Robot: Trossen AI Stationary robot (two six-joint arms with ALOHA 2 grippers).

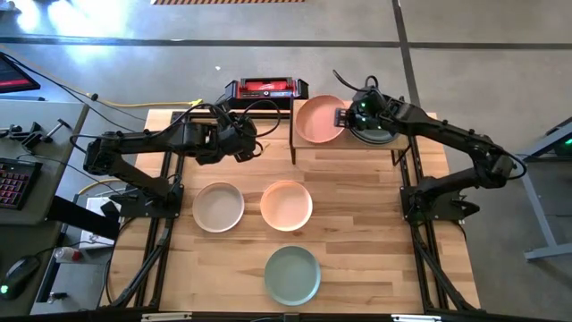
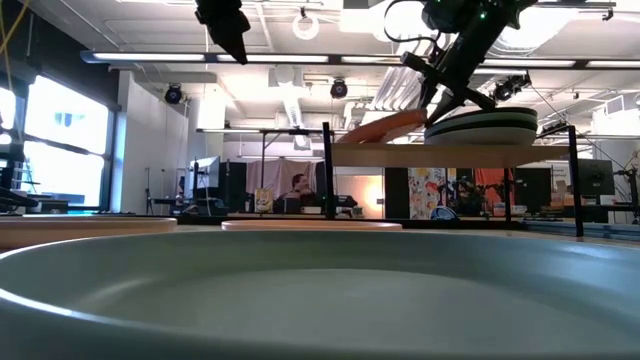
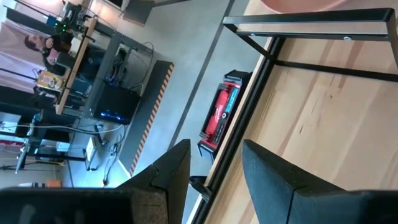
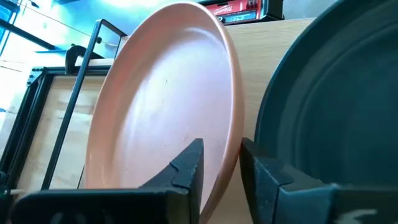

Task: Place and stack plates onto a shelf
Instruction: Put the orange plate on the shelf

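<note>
Right tool point(image 4: 221, 163) straddling tilted terracotta pink plate's point(image 4: 161, 106) rim on shelf point(image 1: 357, 146), fingers slightly parted; dark plates point(image 4: 336, 112) beside. Left tool point(image 3: 214, 165) open.

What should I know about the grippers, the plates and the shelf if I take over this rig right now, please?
Right gripper: over the shelf, fingers astride the rim of the terracotta pink plate, which sits tilted on the shelf's left half; whether it grips or has let go is unclear.
Left gripper: open, empty, hovering over the table left of the shelf.
Done: a stack with a dark green plate on top stands on the shelf's right half.
Left: settle the pink plate, then shelve the cream plate, peach plate and sage plate lying on the table.
</note>
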